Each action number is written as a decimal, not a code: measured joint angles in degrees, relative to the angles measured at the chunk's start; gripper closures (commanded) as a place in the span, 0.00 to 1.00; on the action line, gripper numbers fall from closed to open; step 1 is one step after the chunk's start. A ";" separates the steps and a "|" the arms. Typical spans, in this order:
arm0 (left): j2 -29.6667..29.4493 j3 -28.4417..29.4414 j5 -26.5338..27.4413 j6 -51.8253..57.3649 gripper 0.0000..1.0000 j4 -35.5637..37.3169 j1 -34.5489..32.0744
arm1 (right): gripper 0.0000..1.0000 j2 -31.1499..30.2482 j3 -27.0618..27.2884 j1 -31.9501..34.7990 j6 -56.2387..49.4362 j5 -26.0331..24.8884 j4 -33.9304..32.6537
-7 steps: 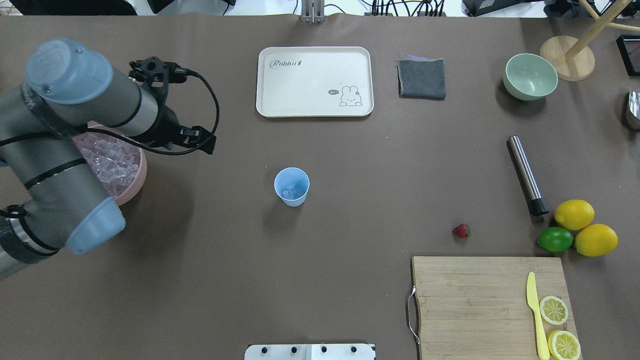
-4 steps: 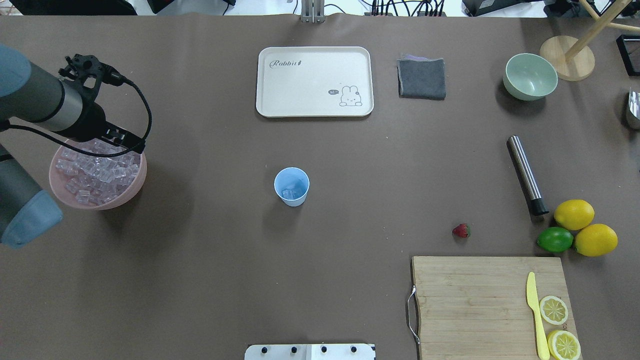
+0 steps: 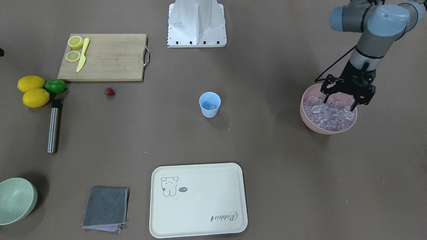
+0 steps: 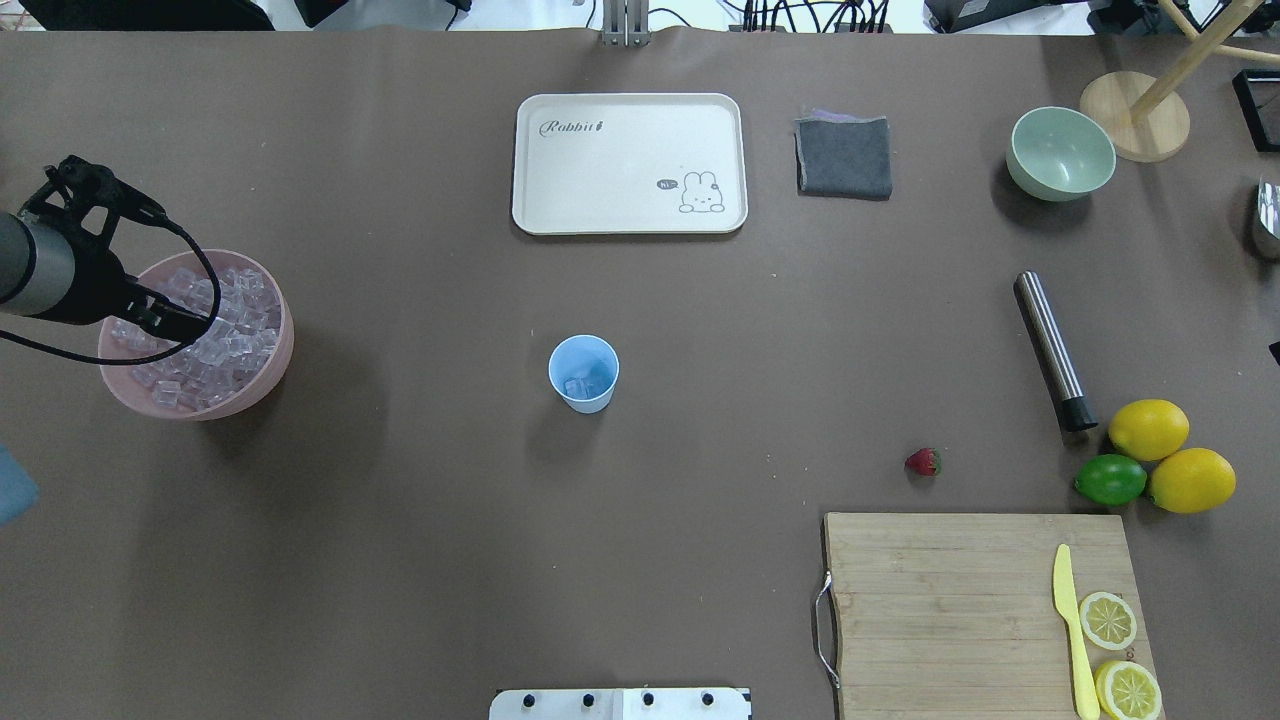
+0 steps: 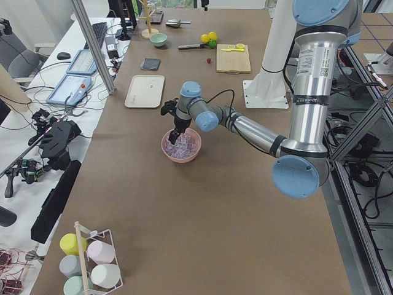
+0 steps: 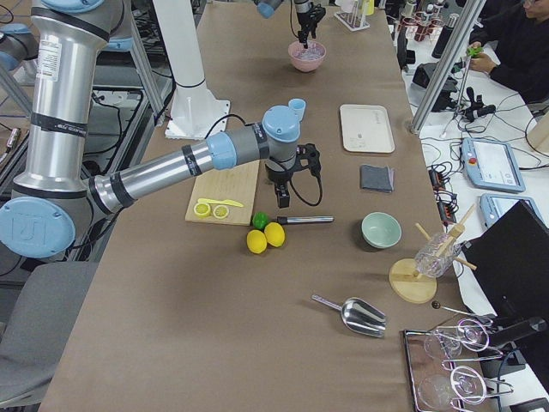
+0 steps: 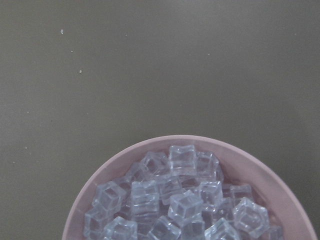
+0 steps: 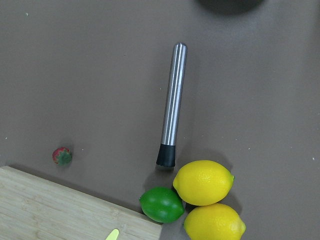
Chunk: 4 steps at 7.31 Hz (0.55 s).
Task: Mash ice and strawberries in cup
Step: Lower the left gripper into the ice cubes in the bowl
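The light-blue cup (image 4: 583, 373) stands upright mid-table and also shows in the front view (image 3: 209, 104); at least one ice cube (image 4: 577, 386) lies in it. A pink bowl (image 4: 262, 385) at the left holds many ice cubes (image 3: 328, 113), which also show in the left wrist view (image 7: 175, 205). My left gripper (image 3: 339, 102) is open and empty just above that ice. The small red strawberry (image 4: 923, 461) lies on the table by the cutting board and shows in the right wrist view (image 8: 62, 156). My right gripper (image 6: 281, 196) hangs above the steel muddler; it is open.
A steel muddler (image 4: 1050, 350) lies at the right near two lemons (image 4: 1148, 429) and a lime (image 4: 1110, 480). A wooden cutting board (image 4: 940, 600) holds a yellow knife and lemon slices. A white tray (image 4: 628, 163), a grey cloth (image 4: 845, 157) and a pale-green bowl (image 4: 1060, 152) sit along the far side.
My left arm has swung left, away from the cup, and its gripper now hangs over the ice in the pink bowl. The cup and strawberry have not moved.
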 measured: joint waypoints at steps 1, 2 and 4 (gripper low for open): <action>0.51 0.03 1.51 -1.61 0.07 -0.34 1.76 | 0.00 -0.06 0.00 -0.02 -0.01 0.97 0.00; 0.88 0.06 3.37 -3.32 0.07 -0.45 3.94 | 0.00 -0.11 0.00 -0.05 -0.02 1.54 0.00; 1.47 0.04 5.87 -4.45 0.08 -0.50 6.40 | 0.00 -0.10 0.01 -0.06 -0.03 1.84 0.00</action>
